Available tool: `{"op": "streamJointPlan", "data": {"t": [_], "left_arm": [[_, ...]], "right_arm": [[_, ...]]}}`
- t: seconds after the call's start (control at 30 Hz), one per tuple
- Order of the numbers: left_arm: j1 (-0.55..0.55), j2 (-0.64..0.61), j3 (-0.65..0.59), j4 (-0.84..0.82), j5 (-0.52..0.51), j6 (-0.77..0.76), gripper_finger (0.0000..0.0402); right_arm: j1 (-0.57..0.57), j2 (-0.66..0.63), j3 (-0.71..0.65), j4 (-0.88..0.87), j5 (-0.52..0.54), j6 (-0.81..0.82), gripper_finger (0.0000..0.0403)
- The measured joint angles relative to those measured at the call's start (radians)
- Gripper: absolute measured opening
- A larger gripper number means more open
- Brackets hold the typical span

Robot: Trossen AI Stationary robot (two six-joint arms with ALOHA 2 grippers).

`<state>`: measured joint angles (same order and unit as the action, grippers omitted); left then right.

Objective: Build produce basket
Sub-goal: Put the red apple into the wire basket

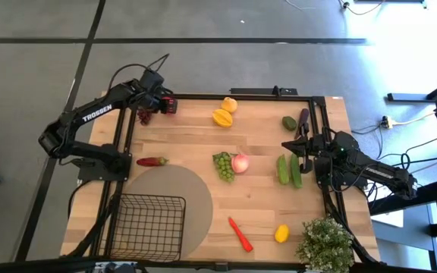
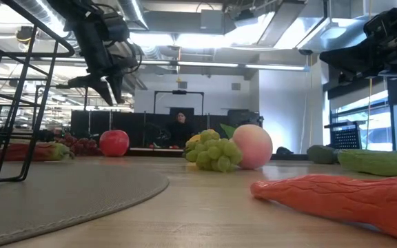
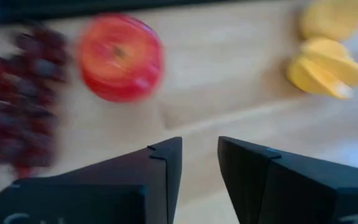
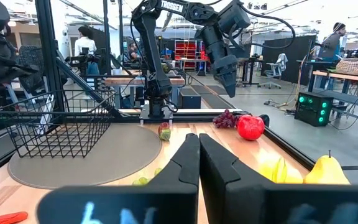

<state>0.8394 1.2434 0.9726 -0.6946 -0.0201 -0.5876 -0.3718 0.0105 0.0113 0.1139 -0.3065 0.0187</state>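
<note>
The black wire basket point(image 1: 152, 226) stands on the round tan mat point(image 1: 196, 189) at the near left. The produce lies loose on the table. A red apple point(image 3: 120, 57) and purple grapes point(image 3: 17, 99) rest at the far left, two yellow fruits point(image 1: 222, 115) farther right. My left gripper point(image 3: 199, 168) hangs open above the table by the apple, slanting down, with nothing between its fingers. In the right wrist view it point(image 4: 227, 81) hangs clear above the apple point(image 4: 250, 127). My right gripper point(image 4: 199, 155) waits shut and level at the table's right side point(image 1: 287, 144).
Mid-table lie green grapes point(image 1: 223, 167) and a pink peach point(image 1: 240, 162), with two cucumbers point(image 1: 289, 170) to their right. A red chili point(image 1: 152, 161) lies left, an orange-red vegetable point(image 1: 240, 233) and a lemon point(image 1: 281, 233) near. A bushy plant point(image 1: 325, 244) fills the near right corner.
</note>
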Motion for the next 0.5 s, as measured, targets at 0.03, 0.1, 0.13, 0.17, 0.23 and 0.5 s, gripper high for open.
{"op": "streamJointPlan", "data": {"t": [0.03,0.1,0.13,0.17,0.23,0.5], "left_arm": [[0.000,0.000,0.000,0.000,-0.042,0.011,0.0098],[0.000,0.000,0.000,0.004,-0.102,0.034,0.0098],[0.000,0.003,0.000,0.012,-0.122,0.036,0.0097],[0.000,0.007,0.000,0.029,-0.132,0.036,0.0096],[0.004,0.020,0.000,0.057,-0.134,0.035,0.0095],[0.027,0.098,0.000,0.122,-0.120,0.070,0.0096]], "right_arm": [[0.000,0.000,0.000,0.000,0.000,0.002,0.0000],[0.000,0.000,0.000,0.000,0.000,0.001,0.0000],[0.000,0.000,0.000,0.000,0.000,0.000,0.0000],[0.000,0.000,0.000,0.000,0.000,0.000,0.0000],[0.000,0.000,0.000,-0.001,0.000,0.002,0.0000],[0.000,0.000,0.000,-0.005,0.000,-0.001,0.0000]]}}
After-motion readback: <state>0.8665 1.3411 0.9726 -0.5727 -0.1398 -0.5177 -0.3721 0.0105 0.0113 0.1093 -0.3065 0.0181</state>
